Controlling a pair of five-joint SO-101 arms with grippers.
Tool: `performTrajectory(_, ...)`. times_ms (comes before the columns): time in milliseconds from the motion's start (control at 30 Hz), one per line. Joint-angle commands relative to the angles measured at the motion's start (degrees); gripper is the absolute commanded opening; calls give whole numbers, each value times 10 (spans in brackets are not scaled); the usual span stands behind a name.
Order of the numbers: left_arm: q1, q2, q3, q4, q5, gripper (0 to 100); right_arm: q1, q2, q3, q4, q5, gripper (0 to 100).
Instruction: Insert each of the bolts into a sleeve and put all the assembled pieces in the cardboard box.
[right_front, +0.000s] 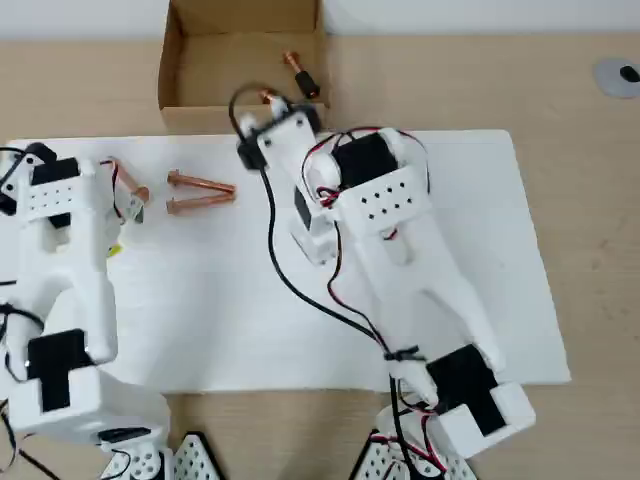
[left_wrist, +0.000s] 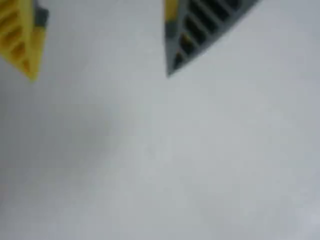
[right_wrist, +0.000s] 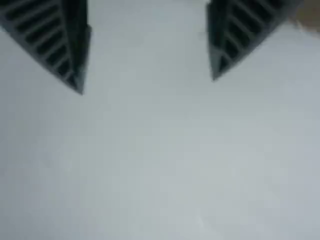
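Wooden surface (right_front: 590, 250), white sheet (right_front: 220, 320) spread over it, far edge just short of cardboard box (right_front: 220, 60). Left arm (right_front: 65, 270) well away from box, off to its left; left claw (left_wrist: 100, 76) spread wide above sheet, nothing in it. Right arm (right_front: 400, 240) stretched along sheet, tip close to box's front wall; right claw (right_wrist: 147, 85) likewise wide, empty, sheet beneath. Two bare bolts (right_front: 200, 183) lie side by side on sheet, near box's front left corner, apart from both arms. Inside box, by its right wall: assembled piece (right_front: 300, 74), bolt seated in dark sleeve.
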Motion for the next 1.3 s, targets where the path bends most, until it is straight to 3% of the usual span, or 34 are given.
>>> performTrajectory(0, 36, 1, -55, -8, -2, 178, 61, -7, 11, -59, 51, 181)
performTrajectory(133, 77, 5, -66, -22, 38, 178, 111, 66, -33, -149, 135, 181)
performTrajectory(300, 63, 5, -28, -115, 84, 178, 82, 232, -119, -193, 251, 181)
performTrajectory(533, 50, 0, 47, -247, 132, 178, 45, 422, -365, -164, 304, 181)
performTrajectory(900, 53, 2, 55, -256, 127, 178, 48, 526, -643, -6, 339, 181)
performTrajectory(1167, 55, 4, 55, -256, 108, 178, 72, 563, -649, -1, 423, 183)
performTrajectory(1267, 55, 4, 55, -256, 108, 178, 93, 581, -650, 1, 476, 235)
